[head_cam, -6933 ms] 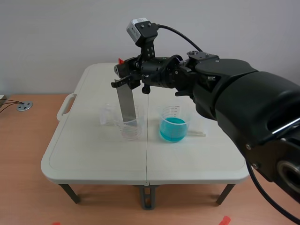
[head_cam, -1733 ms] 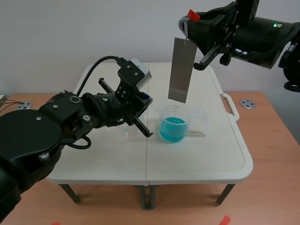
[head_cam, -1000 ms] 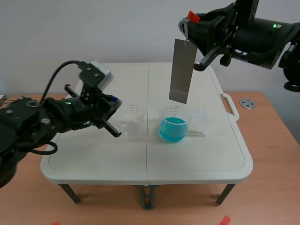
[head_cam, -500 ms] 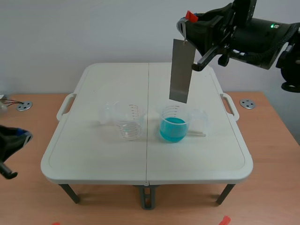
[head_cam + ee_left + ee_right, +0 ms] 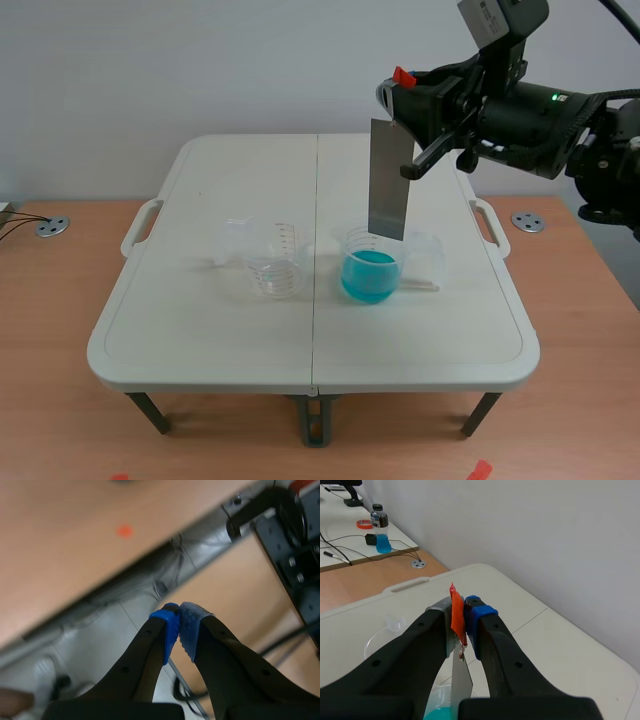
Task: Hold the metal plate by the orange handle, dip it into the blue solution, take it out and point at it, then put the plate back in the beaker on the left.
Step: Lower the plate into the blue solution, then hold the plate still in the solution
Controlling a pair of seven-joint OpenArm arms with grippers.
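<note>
I read this as the dip step: the plate (image 5: pixel 388 180) hangs upright directly above the blue beaker (image 5: pixel 372 268), its lower edge about level with the rim. The next move calls for a straight descent into the solution without knocking the beaker wall. My right gripper (image 5: pixel 465 606), high above the blue beaker, is pinched on the orange handle (image 5: pixel 456 614) at the plate's top, while my left gripper (image 5: pixel 178 612), well away from the blue beaker, has its pads pressed together on nothing.

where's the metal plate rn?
Scene view, right of centre: the metal plate hangs from the right claw by its orange handle, lower edge at the rim of the blue-solution beaker.
</note>
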